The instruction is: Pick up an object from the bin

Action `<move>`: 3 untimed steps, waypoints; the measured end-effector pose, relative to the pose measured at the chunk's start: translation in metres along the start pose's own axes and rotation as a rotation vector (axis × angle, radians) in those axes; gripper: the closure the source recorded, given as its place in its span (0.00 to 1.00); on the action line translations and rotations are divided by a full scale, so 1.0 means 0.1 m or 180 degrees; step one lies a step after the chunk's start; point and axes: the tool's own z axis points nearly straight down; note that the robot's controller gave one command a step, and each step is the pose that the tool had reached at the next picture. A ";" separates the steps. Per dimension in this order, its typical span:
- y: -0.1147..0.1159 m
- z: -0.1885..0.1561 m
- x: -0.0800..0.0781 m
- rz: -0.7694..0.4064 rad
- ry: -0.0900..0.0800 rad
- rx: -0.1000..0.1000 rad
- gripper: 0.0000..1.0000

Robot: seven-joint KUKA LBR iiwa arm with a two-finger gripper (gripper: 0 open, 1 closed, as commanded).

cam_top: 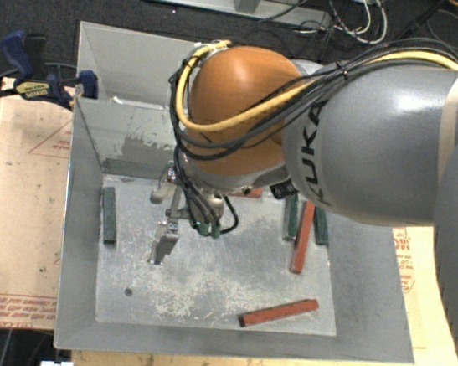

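- Overhead, the grey arm (387, 141) reached into the bin (71, 283) from the right, its orange cover (235, 107) wrapped by yellow and black cables (187, 134).
- Below that cover the hand (165, 241) hung over the left-centre of the bin floor, above a bare, scuffed patch of grey metal.
- Whether the hand was wide or narrow could not be told from this angle.
- Nearest to it lay a dark green bar (109, 214), flat on the floor just to the hand's left, close to the left wall and running roughly along that wall; the bar and the hand were apart.
- A red bar (278, 313) lay flat near the front edge of the floor, towards the right, tilted a little, well apart from the hand.
- An orange-red stick (299, 249) lay on the right side of the floor, pointing front to back, its upper end hidden under the arm.
- Beside it were two green sticks, one (290, 216) just to its left and one (320, 226) just to its right, both partly covered by the arm.
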 end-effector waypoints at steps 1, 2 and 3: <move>-0.21 0.41 -0.08 -0.0187 -0.0021 -0.0007 0.00; -0.42 1.10 -0.30 -0.0528 -0.0017 -0.0002 0.00; -0.92 1.14 -0.47 -0.0924 0.0017 -0.0005 0.00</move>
